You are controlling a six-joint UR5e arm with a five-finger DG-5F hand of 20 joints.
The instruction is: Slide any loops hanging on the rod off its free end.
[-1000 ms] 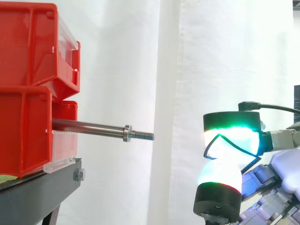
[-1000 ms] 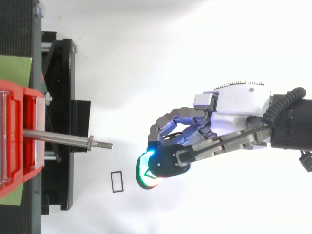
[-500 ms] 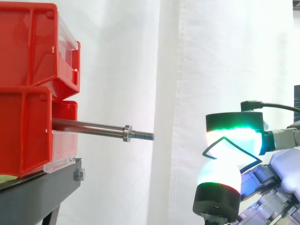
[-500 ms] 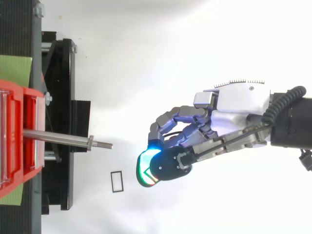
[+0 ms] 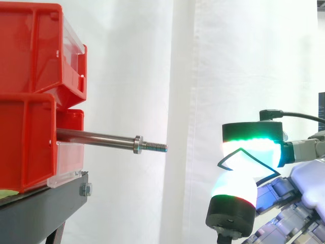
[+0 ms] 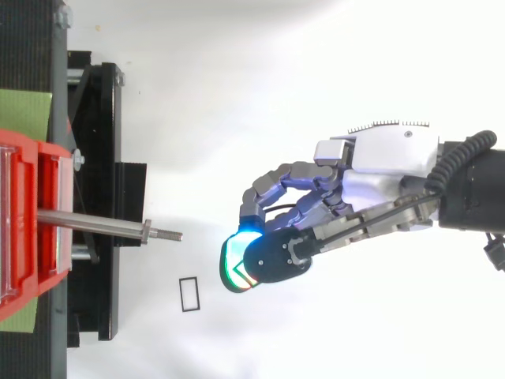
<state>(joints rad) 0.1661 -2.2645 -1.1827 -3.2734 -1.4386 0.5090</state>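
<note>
You have hand [image 6: 379, 170] out beyond rod's [image 5: 101, 138] free end, well apart from threaded tip, lower than rod in side view. Fingers curled, glowing pads [image 5: 251, 147] pinching thin black loop [image 5: 230, 157]; loop hangs clear of rod. In top view you see second loop [image 6: 181, 294], small black rectangle, lying on white surface near rod's tip, off to one side. Rod's far end sits in red bins [image 5: 30, 96] on black stand [image 5: 40, 208].

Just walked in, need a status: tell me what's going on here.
The robot hand pinches a thin black loop between its glowing fingertips, out beyond the free end of the steel rod that sticks from the red bins. The rod is bare. A second loop lies on the white surface below.
</note>
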